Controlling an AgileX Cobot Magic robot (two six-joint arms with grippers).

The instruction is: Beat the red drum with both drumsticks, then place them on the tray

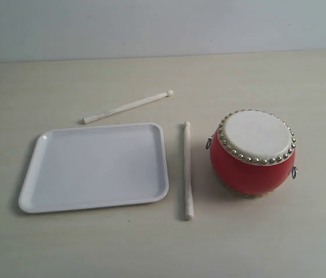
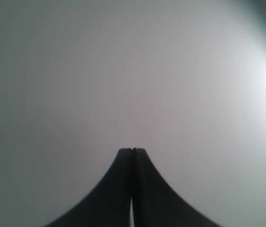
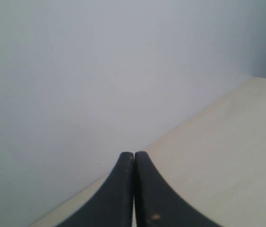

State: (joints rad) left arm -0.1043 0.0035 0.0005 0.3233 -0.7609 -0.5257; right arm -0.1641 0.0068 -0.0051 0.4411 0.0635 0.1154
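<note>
The red drum [image 1: 253, 153] stands upright on the table at the right, its cream skin ringed with brass studs. One drumstick [image 1: 187, 170] lies lengthwise between the drum and the white tray [image 1: 41, 191]. The other drumstick [image 1: 127, 108] lies slanted just behind the tray's far edge. The tray holds nothing. Neither arm shows in the exterior view. My left gripper [image 2: 132, 150] is shut, empty, facing a plain grey wall. My right gripper [image 3: 133, 153] is shut and empty too, facing the wall and a strip of pale tabletop [image 3: 227, 156].
The pale wooden table [image 1: 278, 243] runs back to a grey wall [image 1: 163, 26]. Bare tabletop lies in front of the tray and drum and behind them up to the wall.
</note>
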